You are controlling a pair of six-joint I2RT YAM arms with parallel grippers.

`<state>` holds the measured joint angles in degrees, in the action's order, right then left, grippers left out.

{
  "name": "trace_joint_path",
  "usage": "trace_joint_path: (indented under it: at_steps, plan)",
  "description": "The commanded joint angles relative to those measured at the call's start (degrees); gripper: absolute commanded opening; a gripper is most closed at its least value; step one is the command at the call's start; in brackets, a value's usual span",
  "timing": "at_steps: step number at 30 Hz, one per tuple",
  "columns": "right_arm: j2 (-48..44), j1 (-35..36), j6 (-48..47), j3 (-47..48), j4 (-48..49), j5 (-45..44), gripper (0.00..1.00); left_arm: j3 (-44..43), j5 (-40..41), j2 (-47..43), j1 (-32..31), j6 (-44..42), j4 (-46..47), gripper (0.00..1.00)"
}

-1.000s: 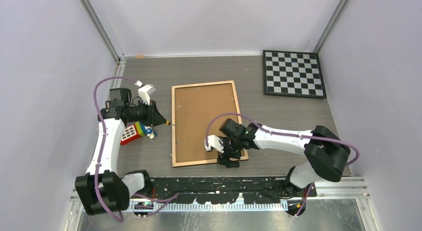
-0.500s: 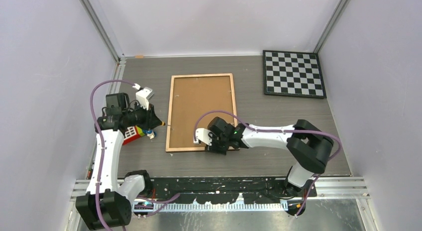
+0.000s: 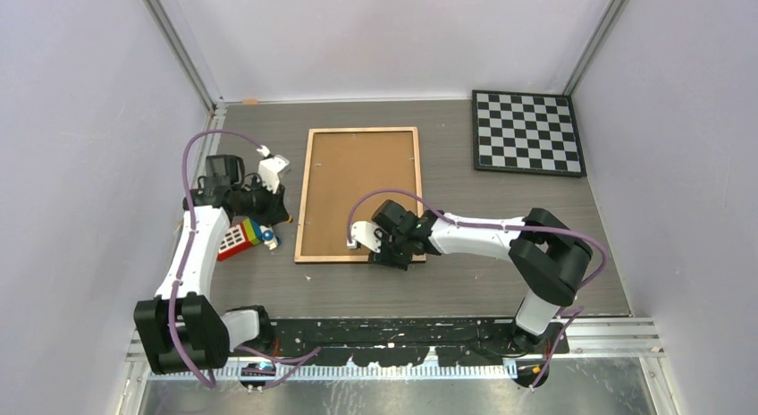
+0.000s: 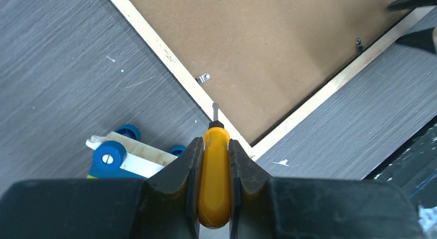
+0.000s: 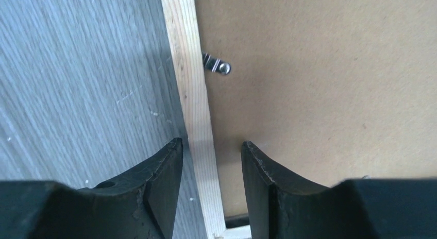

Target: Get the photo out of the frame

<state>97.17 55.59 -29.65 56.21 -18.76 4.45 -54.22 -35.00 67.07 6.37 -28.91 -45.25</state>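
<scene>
The frame (image 3: pixel 304 196) lies face down near the middle of the grey table (image 3: pixel 501 200), its long sides running away from the arms. Its back faces up: a plain brown backing board (image 3: pixel 362 187) set inside a light wood rim. A black-and-white checkered board (image 3: pixel 527 131) lies well apart at the far right corner of the table.

The left gripper (image 3: pixel 268 207) sits just beside the frame's left long side, near its near end. In the left wrist view the left gripper (image 4: pixel 214 146) has both fingers pressed against the yellow handle of a screwdriver (image 4: pixel 214 182), holding it firmly. The thin metal shaft points at the rim (image 4: pixel 178 71), with its tip just at the wood, a little short of a small metal tab (image 4: pixel 203 78) that reaches over the board. A colourful toy with blue wheels (image 4: pixel 116 154) lies on the table beside this gripper, close to the frame but not touching it.

The right gripper (image 3: pixel 393 252) is at the frame's near edge, toward the right corner. In the right wrist view the right gripper (image 5: pixel 211 142) stands partly open, one finger over the table side and the other over the board, with the rim (image 5: pixel 193 84) between them. A gap shows between the wood and the board-side finger, so nothing is clamped. Another metal tab (image 5: pixel 219 65) sits on the board just beyond the fingers.
</scene>
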Motion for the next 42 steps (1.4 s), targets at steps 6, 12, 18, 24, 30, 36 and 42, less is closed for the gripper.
trace_joint_path:
  at_steps: [6,12,18,24,30,36,42]
  plan:
    - [2.99,-0.97,-0.46,5.10,-13.46,2.68,0.48,-2.49,3.64,3.11,-5.06,-11.74,3.92,0.00]
    - [6.08,-0.94,-1.58,6.53,-15.62,1.36,0.38,-2.04,4.18,5.06,-5.90,-16.75,4.14,0.00]
    - [7.81,-1.00,-2.43,7.21,-17.05,-0.08,0.19,-2.27,3.69,6.84,-8.04,-17.59,4.49,0.00]
    - [8.43,-0.95,-2.09,8.03,-17.83,-0.21,0.10,-2.43,2.00,7.03,-9.11,-17.62,4.34,0.00]
    - [8.66,-0.97,-2.42,8.31,-18.40,-0.92,0.06,-1.76,4.91,7.81,-10.03,-20.07,5.85,0.00]
    - [9.12,-0.97,-3.12,8.81,-19.46,-0.87,0.06,-1.80,6.86,8.60,-10.88,-23.51,5.86,0.00]
    - [9.53,-0.94,-3.57,9.29,-20.47,-0.27,0.04,-2.09,8.50,9.21,-11.53,-25.13,5.88,0.00]
